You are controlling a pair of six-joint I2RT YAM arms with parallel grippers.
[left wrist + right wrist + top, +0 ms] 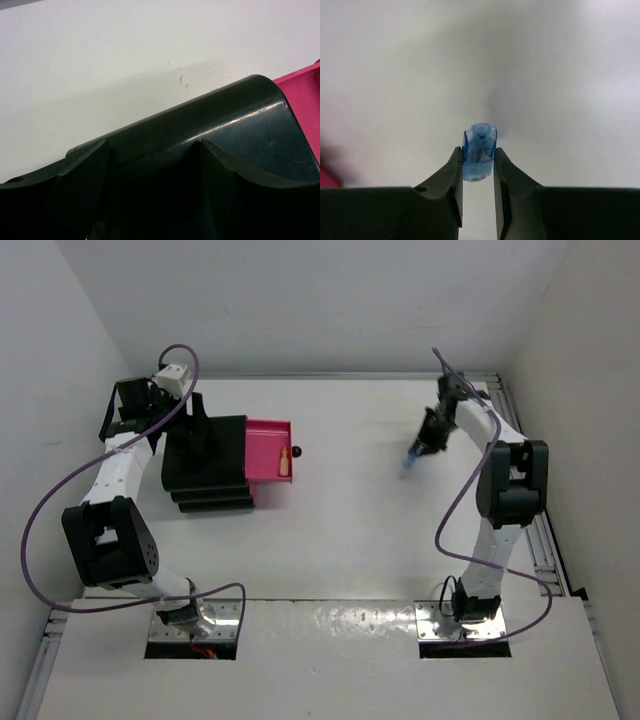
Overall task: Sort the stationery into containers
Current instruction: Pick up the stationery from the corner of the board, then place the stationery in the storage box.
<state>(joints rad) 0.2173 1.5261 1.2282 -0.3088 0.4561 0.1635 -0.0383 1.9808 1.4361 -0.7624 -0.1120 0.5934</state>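
Note:
The black stepped box (205,465) stands at the left with its top pink drawer (266,440) pulled out to the right, black knob (296,451) at its front. An orange highlighter (284,465) lies in that drawer. My left gripper (190,420) rests over the back of the box, its fingers spread wide; in the left wrist view the gripper (152,145) sits against the box's glossy top (240,120). My right gripper (420,445) is shut on a light-blue highlighter (411,460), held above the table at the right; the right wrist view shows its cap (480,145) between the gripper's fingertips (478,155).
White walls close in the table at the back and on both sides. A metal rail (545,540) runs along the right edge. A corner of the pink drawer (305,95) shows in the left wrist view. The two lower drawers are shut.

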